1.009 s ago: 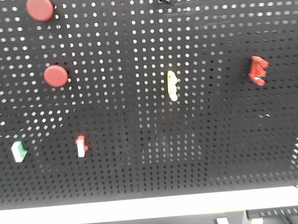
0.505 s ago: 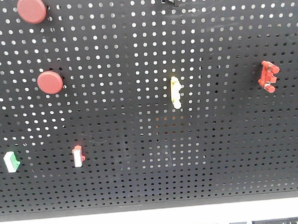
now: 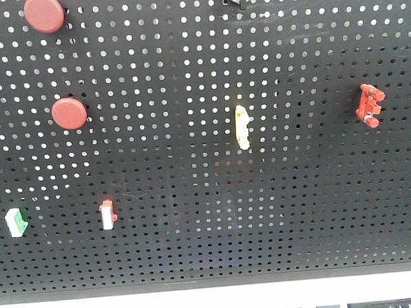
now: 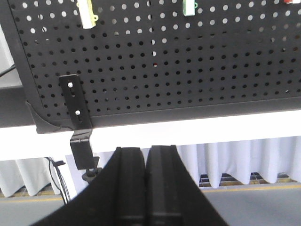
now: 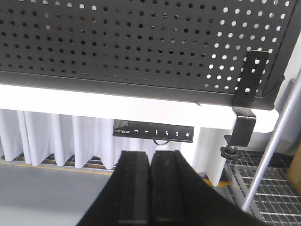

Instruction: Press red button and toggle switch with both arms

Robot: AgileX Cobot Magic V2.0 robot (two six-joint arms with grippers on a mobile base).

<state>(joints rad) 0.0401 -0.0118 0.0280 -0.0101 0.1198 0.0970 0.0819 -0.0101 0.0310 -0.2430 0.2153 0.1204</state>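
red button (image 3: 44,14): top-left of pegboard (image 3: 319,210) | left hand (image 4: 146,157), right hand (image 5: 151,160): both clenched, empty, below pegboard

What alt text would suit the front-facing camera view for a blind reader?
A black pegboard fills the view, with no robot arm in sight. At upper left a larger red button sits above a smaller red button; a yellow switch is mid-panel and a red fitting at right.
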